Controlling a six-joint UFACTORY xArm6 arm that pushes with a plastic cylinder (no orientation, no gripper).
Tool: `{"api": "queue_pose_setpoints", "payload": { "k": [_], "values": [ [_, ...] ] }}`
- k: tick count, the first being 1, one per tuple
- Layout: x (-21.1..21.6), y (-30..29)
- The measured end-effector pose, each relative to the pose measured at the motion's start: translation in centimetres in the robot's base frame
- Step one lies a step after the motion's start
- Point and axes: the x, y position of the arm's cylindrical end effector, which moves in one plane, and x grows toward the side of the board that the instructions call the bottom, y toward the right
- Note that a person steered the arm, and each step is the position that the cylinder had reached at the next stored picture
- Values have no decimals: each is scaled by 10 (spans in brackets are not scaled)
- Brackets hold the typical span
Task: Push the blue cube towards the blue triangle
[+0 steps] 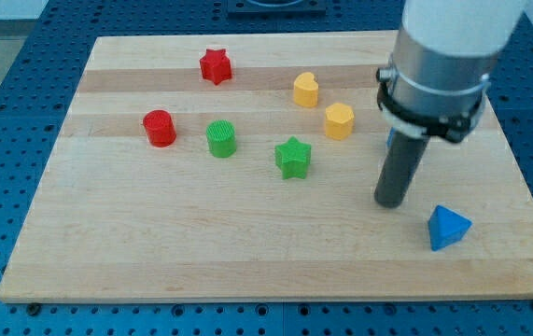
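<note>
Blocks scatter across our board [107, 252]: red cylinder [159, 128], red star [216, 66], green cylinder [221, 138], green star [293, 157], yellow heart [306, 90], yellow hexagon [339, 121]. We move my tip [390, 203], bare and holding nothing, just left of the blue triangle [447, 227]. A blue sliver [390, 140] behind the rod may be the cube; we cannot tell.

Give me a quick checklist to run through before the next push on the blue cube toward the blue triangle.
1. Blue cube located: not ok. Only a sliver of blue shows behind the rod; shape cannot be told.
2. My tip visible: ok, on the board up and to the view's left of the blue triangle.
3. Tip touching the triangle: ok, they are apart.
4. Tip on the cube's far side from the triangle: cannot tell.
5. Other blocks clear: ok. The yellow hexagon and green star sit toward the view's left.
</note>
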Motion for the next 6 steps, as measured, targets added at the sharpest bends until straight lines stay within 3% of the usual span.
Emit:
{"api": "queue_pose_setpoints", "payload": {
  "k": [1, 2, 3, 4, 5, 6],
  "values": [
    [-3, 74],
    [-39, 102],
    [-94, 73],
    [-98, 17],
    [-9, 17],
    [12, 18]
  ]
}}
